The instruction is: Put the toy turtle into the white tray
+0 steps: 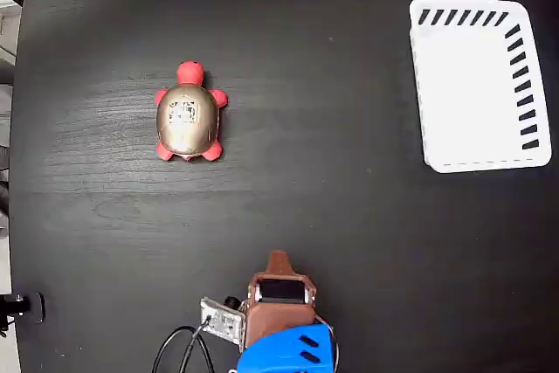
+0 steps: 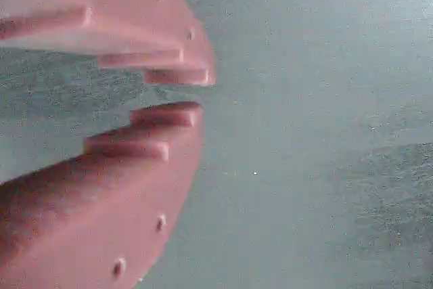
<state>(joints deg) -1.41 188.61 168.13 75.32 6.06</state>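
In the fixed view the toy turtle [image 1: 187, 113] lies at upper left, head toward the top edge, up and left of the gripper [image 1: 278, 259]; the white tray [image 1: 479, 85] is at upper right. In the wrist view the fingers [image 2: 169, 114] are nearly pressed together, pinching nothing.

The table [image 1: 349, 242] is dark wood-grain, matt, with fine streaks showing in both views. The turtle [image 1: 187, 115] has a glossy, metallic-looking gold shell and smooth red plastic head and feet. The tray [image 1: 476, 159] looks like smooth white plastic with a soft sheen. The gripper [image 2: 193, 93] fingers [image 2: 101, 201] are matt reddish-pink plastic with ridged inner faces and small dimples. A glossy blue plastic part [image 1: 288, 351] sits on the arm.
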